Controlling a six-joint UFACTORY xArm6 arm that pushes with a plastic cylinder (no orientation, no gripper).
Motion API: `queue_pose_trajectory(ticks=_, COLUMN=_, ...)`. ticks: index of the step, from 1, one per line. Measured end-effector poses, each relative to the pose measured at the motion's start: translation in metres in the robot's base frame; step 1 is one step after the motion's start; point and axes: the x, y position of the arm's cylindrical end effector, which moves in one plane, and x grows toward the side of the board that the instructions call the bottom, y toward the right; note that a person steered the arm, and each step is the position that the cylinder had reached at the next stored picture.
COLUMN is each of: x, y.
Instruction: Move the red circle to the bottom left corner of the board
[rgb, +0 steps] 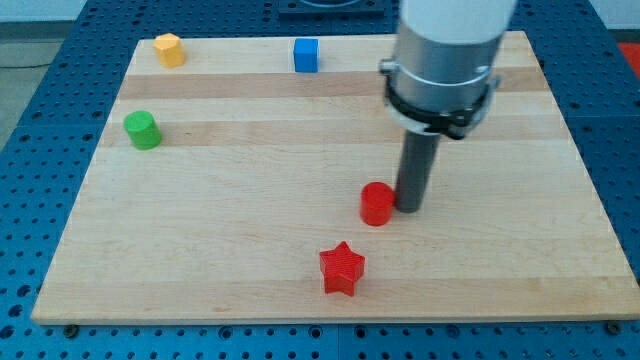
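Note:
The red circle (377, 204) is a short red cylinder a little right of the board's middle, in the lower half. My tip (410, 208) rests on the board right against the red circle's right side. The rod rises from there into the large grey and white arm body at the view's top. The bottom left corner of the wooden board (70, 295) lies far to the view's left and below the red circle.
A red star (342, 268) lies below and slightly left of the red circle. A green cylinder (142, 130) stands at the left. A yellow block (170, 49) is at the top left. A blue cube (306, 55) is at the top middle.

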Motion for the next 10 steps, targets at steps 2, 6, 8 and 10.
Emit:
queue_pose_trajectory(ticks=2, x=0.001, y=-0.101)
queue_pose_trajectory(ticks=6, x=0.046, y=-0.175)
queue_pose_trajectory(ticks=8, x=0.062, y=-0.226)
queue_pose_trajectory(ticks=10, x=0.074, y=-0.207)
